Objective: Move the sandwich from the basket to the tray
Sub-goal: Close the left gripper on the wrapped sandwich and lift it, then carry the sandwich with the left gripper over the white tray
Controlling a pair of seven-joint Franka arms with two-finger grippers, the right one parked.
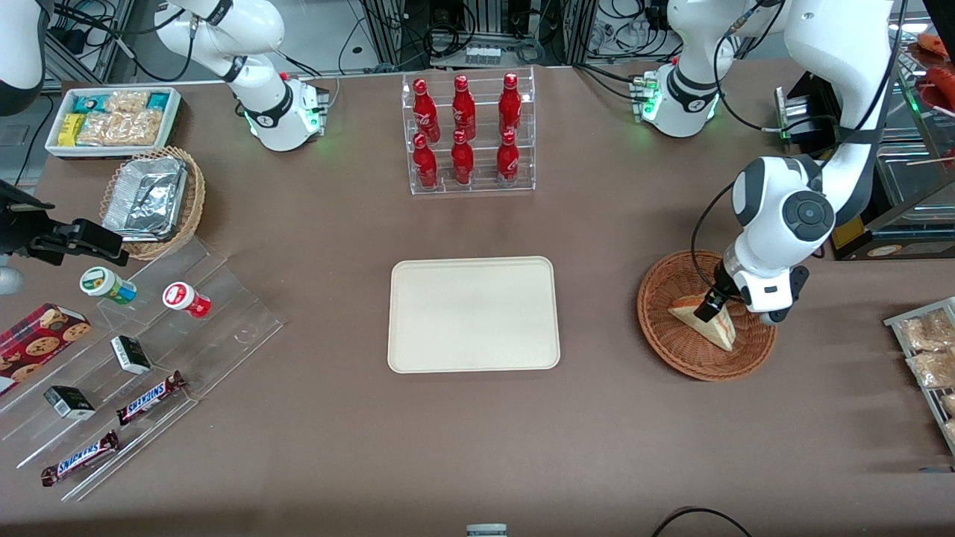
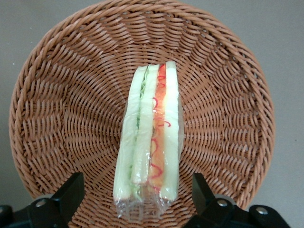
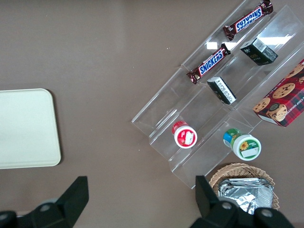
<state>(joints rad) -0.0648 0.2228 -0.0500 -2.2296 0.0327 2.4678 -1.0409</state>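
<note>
The sandwich (image 1: pixel 709 320) (image 2: pixel 149 140), a plastic-wrapped wedge of pale bread with green and red-orange filling, stands on edge in the reddish-brown wicker basket (image 1: pixel 671 343) (image 2: pixel 61 95) toward the working arm's end of the table. My gripper (image 1: pixel 718 304) (image 2: pixel 137 197) hangs low over the basket, open. Its two black fingers (image 2: pixel 71 192) straddle the wrapped end of the sandwich with a gap on each side. The cream tray (image 1: pixel 473 314) lies bare in the middle of the table, beside the basket.
A clear rack of red bottles (image 1: pixel 468 134) stands farther from the camera than the tray. Toward the parked arm's end are a clear stepped stand with snacks (image 1: pixel 134 358), a foil-tray basket (image 1: pixel 153 201) and a white snack bin (image 1: pixel 112 119). A wire rack of packets (image 1: pixel 929 350) sits at the working arm's end.
</note>
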